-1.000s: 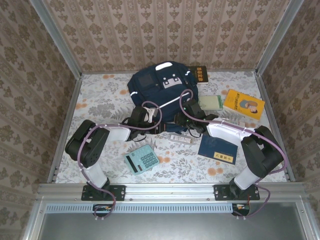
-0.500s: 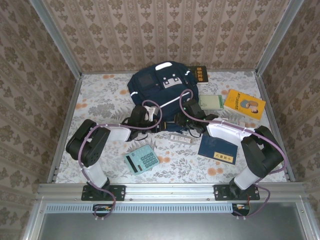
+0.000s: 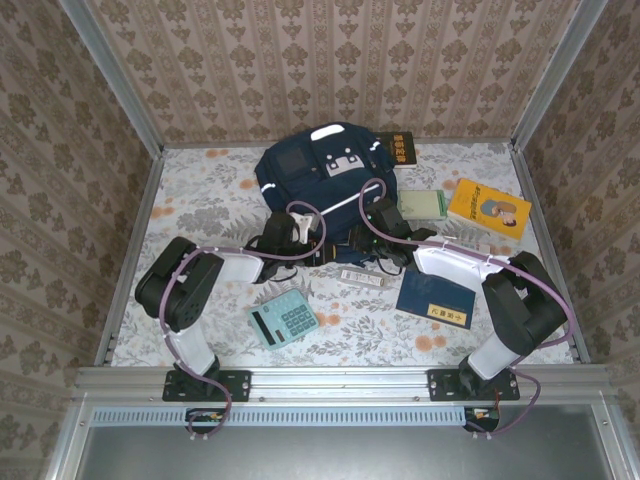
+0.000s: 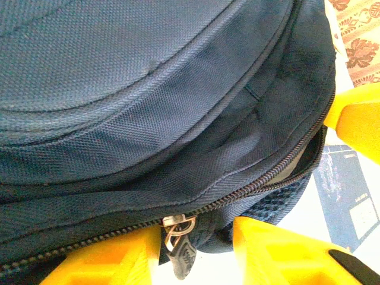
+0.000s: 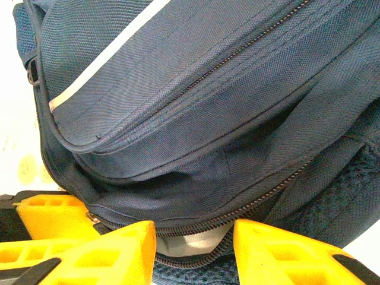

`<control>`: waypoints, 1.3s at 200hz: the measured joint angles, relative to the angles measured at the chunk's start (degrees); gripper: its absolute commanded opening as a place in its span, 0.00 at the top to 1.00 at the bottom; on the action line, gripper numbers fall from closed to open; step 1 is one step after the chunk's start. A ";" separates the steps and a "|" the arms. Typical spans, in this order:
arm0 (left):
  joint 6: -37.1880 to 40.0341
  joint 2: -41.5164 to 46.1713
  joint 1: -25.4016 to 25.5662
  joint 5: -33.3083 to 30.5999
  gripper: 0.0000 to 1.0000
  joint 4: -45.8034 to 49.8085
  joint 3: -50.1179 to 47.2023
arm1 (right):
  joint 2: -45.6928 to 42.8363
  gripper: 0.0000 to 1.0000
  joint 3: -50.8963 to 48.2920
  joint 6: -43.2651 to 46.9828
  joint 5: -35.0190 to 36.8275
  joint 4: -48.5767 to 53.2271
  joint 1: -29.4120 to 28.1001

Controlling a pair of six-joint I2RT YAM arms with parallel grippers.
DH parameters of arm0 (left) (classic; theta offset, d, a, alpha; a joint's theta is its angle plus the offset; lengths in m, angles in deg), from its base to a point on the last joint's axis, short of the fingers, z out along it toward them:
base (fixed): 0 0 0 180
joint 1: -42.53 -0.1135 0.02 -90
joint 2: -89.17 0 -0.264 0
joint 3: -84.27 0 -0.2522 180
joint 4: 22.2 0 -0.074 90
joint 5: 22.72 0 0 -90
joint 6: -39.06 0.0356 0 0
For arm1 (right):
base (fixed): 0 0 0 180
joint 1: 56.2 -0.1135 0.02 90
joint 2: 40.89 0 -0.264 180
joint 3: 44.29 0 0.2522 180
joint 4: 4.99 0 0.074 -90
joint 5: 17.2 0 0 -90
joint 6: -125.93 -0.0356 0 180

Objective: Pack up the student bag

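Left fingers (image 4: 101,264) at student bag (image 4: 148,89), astride zipper (image 4: 177,225)

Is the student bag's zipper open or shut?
Partly open: the student bag shows a gap with pale lining right of the zipper pull; teeth left of it are meshed.

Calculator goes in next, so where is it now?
Top view: the calculator lies left of centre near the front edge, beside the left arm and left of the navy booklet.

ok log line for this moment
left gripper: astride zip pull | right gripper: at backpack zip opening | calculator, blue book: outside
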 measured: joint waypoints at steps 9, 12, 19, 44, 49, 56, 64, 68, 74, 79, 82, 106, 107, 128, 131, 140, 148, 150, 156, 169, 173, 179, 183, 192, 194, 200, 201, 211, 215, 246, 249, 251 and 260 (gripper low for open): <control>0.07 -0.15 0.07 -0.33 0.65 -0.13 0.00 | 0.00 0.59 0.00 0.00 0.00 0.00 0.00; 0.07 -0.15 0.09 -0.42 0.66 -0.13 0.00 | 0.00 0.59 0.00 0.00 0.00 0.00 0.00; 0.11 -0.20 0.28 -0.92 0.68 -0.11 0.02 | 0.00 0.59 0.00 0.00 0.00 0.00 0.00; 0.76 -0.24 0.79 -2.58 0.78 0.09 0.02 | 0.00 0.59 0.00 0.00 0.00 0.00 0.00; 0.79 -0.24 0.83 -2.78 0.80 0.07 0.02 | 0.00 0.59 0.00 0.00 0.00 0.00 0.00; 0.83 -0.24 1.03 -3.02 0.87 0.07 0.02 | 0.00 0.59 0.00 0.00 0.00 0.00 0.00; 1.18 -0.22 1.16 -3.17 0.92 0.00 0.02 | 0.00 0.59 0.00 0.00 0.00 0.00 0.00; 0.87 -0.15 1.20 -3.34 0.92 0.07 0.02 | 0.00 0.59 0.00 0.00 0.00 0.00 0.00; 1.14 0.00 1.25 -3.56 0.94 0.13 0.04 | 0.00 0.59 0.00 0.00 0.00 0.00 0.00; 1.22 0.09 1.25 -3.58 0.96 0.13 0.04 | 0.00 0.59 0.00 0.00 0.00 0.00 0.00; 1.20 0.15 1.25 -3.74 0.96 0.24 0.04 | 0.00 0.58 0.00 0.00 0.00 0.00 -0.02; 1.44 1.27 1.51 -4.70 0.99 1.64 0.00 | 0.00 0.59 0.00 0.00 0.00 0.00 0.00; 1.42 1.33 1.51 -4.79 0.99 1.70 -0.02 | 0.00 0.59 0.00 0.00 0.00 0.00 0.00; 1.66 2.93 1.64 -5.79 0.99 3.48 -0.44 | 0.00 0.60 0.00 0.02 0.00 0.00 0.00; 1.75 3.15 1.64 -5.88 1.00 3.72 -0.50 | 0.00 0.61 0.00 -0.02 0.00 0.00 0.00; 2.08 4.07 1.81 -6.60 1.00 4.90 -0.74 | 0.00 0.68 0.00 0.07 0.00 0.00 0.00; 2.51 4.79 1.86 -7.28 1.00 6.05 -0.83 | 0.00 0.71 0.00 0.31 0.00 0.00 0.00; 2.60 4.96 1.88 -7.48 1.00 6.36 -0.83 | 0.00 0.71 0.00 0.24 0.00 0.00 0.00; 2.91 5.31 1.88 -7.93 1.00 7.08 -0.83 | 0.00 0.72 0.00 0.31 0.02 0.00 0.00; 3.54 5.88 2.01 -9.16 1.00 8.79 -0.81 | 0.00 0.72 0.00 0.24 0.04 0.00 0.00; 3.78 5.99 2.05 -9.55 1.00 9.29 -0.79 | 0.00 0.73 0.00 0.24 0.04 0.00 0.00; 4.20 6.25 2.27 -10.62 1.00 10.54 -0.68 | 0.00 0.73 0.00 0.24 0.04 0.00 0.00; 4.46 6.40 2.32 -11.15 1.00 11.23 -0.61 | 0.00 0.73 0.00 0.24 0.04 0.02 0.00; 5.11 6.82 2.60 -12.83 1.00 13.64 -0.11 | 0.11 0.73 0.04 0.26 0.07 0.00 0.00; 5.27 6.88 2.64 -13.22 1.00 14.19 0.04 | 0.13 0.73 0.04 0.26 0.07 0.00 0.00; 5.66 7.19 2.75 -14.43 1.00 15.93 0.55 | 0.39 0.77 0.17 0.26 0.11 0.07 0.00; 5.73 7.21 2.75 -14.53 1.00 16.13 0.59 | 0.44 0.78 0.20 0.26 0.13 0.07 0.00; 6.27 7.93 2.89 -17.16 1.00 19.06 1.53 | 1.01 0.85 0.55 0.57 0.22 0.07 0.00; 6.47 8.17 2.91 -18.08 1.00 20.15 1.88 | 1.22 0.89 0.68 0.31 0.26 0.11 0.00; 8.13 9.75 2.43 -26.47 1.00 29.14 5.16 | 1.84 1.00 0.98 0.52 1.22 0.37 0.02; 8.35 9.75 2.29 -27.10 1.00 29.79 5.42 | 1.84 1.00 0.98 0.42 1.33 0.42 0.04; 8.46 9.75 2.21 -27.54 1.00 30.32 5.64 | 1.84 1.00 0.98 0.44 1.40 0.44 0.07; 9.03 9.75 1.90 -29.31 1.00 32.37 6.43 | 1.84 1.00 0.98 0.44 1.66 0.52 0.13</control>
